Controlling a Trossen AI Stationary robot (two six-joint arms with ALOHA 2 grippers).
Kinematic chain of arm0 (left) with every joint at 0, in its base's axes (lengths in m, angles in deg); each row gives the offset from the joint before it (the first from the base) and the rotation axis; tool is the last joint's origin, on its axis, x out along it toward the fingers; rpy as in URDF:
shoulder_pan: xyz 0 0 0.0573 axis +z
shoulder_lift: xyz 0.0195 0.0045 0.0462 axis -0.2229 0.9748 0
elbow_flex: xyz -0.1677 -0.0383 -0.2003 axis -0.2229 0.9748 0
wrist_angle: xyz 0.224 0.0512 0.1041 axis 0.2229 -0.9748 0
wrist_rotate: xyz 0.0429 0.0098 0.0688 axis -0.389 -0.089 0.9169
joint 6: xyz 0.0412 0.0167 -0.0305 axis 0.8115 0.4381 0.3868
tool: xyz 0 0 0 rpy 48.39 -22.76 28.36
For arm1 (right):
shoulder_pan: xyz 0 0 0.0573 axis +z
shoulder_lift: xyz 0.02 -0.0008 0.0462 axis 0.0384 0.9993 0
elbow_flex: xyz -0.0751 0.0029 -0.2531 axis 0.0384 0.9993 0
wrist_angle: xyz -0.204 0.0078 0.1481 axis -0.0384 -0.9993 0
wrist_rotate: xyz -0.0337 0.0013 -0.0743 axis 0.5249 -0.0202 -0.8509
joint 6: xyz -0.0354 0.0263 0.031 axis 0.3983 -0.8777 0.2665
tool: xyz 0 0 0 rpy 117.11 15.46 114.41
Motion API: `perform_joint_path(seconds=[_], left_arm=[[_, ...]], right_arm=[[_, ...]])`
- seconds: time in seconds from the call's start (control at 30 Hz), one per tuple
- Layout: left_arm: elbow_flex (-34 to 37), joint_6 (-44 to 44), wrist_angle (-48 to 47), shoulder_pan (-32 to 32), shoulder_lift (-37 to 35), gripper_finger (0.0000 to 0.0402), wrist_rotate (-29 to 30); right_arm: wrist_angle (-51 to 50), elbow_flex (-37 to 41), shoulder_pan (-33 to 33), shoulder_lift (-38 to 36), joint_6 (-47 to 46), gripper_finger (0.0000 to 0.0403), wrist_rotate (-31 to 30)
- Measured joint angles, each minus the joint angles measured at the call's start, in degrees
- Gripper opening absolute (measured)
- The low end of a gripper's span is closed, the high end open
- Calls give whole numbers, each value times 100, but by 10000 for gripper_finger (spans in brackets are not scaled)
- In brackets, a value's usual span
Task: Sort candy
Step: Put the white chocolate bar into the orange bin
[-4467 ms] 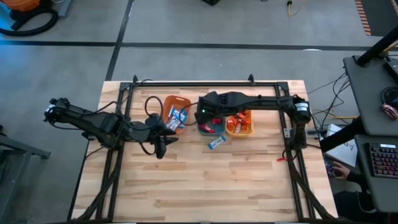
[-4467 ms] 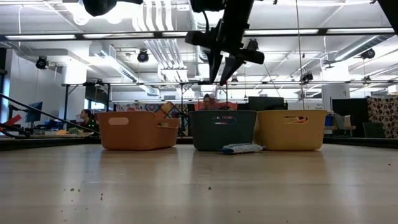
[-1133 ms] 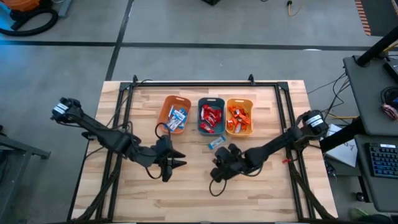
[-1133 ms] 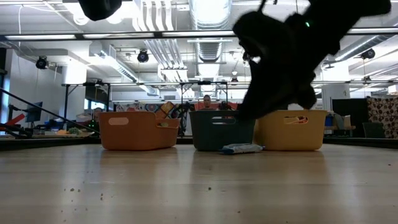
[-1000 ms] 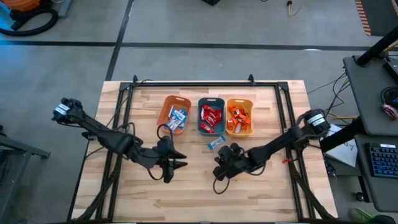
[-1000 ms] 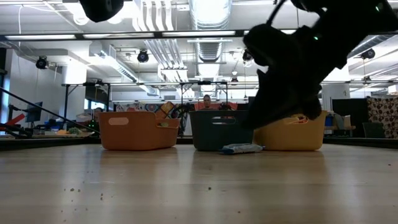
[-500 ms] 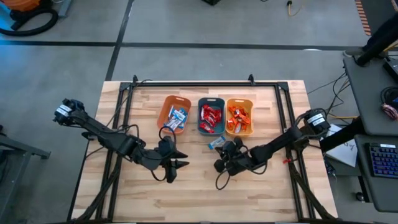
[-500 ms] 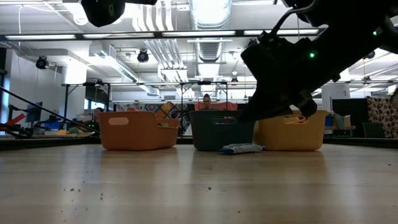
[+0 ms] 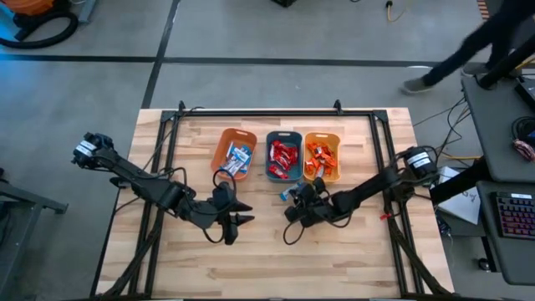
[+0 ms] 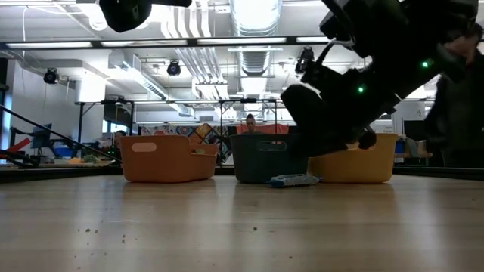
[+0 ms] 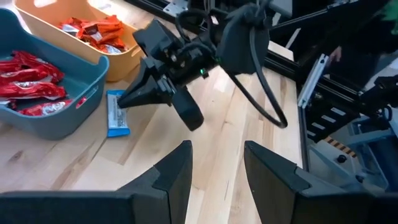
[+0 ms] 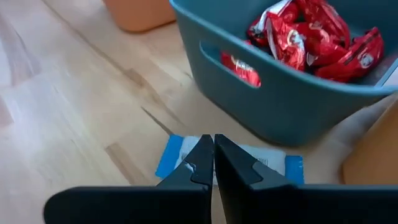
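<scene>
My right gripper (image 12: 213, 163) is clenched shut, tips pinched together with nothing between them, hovering just in front of the teal bin (image 9: 284, 156). Landmark = that teal bin, middle of the three.

Right wrist view: one blue-and-white candy (image 12: 227, 166) lies flat on the table (image 9: 351, 259) just beside the bin's front wall; my closed tips sit over it, can't tell if touching. Red candies (image 12: 311, 37) are piled inside the bin.

High view: that loose candy is partly hidden under my right gripper (image 9: 294, 206); its blue end and some of its pale body show. It does show the sort: blue-and-white candies (image 9: 240, 157) in the orange bin (image 9: 233, 153) left of the teal one, orange candies (image 9: 320, 159) in the yellow-orange bin (image 9: 323, 156) to its right.

Low view: loose candy (image 10: 293, 180) on the table at the teal bin's (image 10: 270, 157) front, right arm looming above.

Left gripper (image 9: 236, 219) waits further out from the teal bin, on the orange bin's side; left wrist view shows its fingers (image 11: 175, 174) parted, gripping nothing
</scene>
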Motion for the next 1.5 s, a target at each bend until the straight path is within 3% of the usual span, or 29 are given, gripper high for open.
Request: perform_joint_path(seconds=[0.17, 0.53, 0.87, 1.1, 1.5], left_arm=[[0, 0, 0, 2, 0, 129, 182], [0, 0, -4, 21, 0, 129, 265], [0, 0, -48, 48, 4, 129, 267], [0, -56, -48, 48, 7, 129, 267], [0, -87, -46, 48, 12, 129, 265]], right_arm=[[7, -2, 5, 227, -119, 9, 19], [46, -43, 152, 338, -334, 9, 808], [-23, -555, 479, 282, -130, 9, 757], [-587, -832, 108, 316, 11, 9, 299], [-701, -793, -109, 683, -39, 9, 452]])
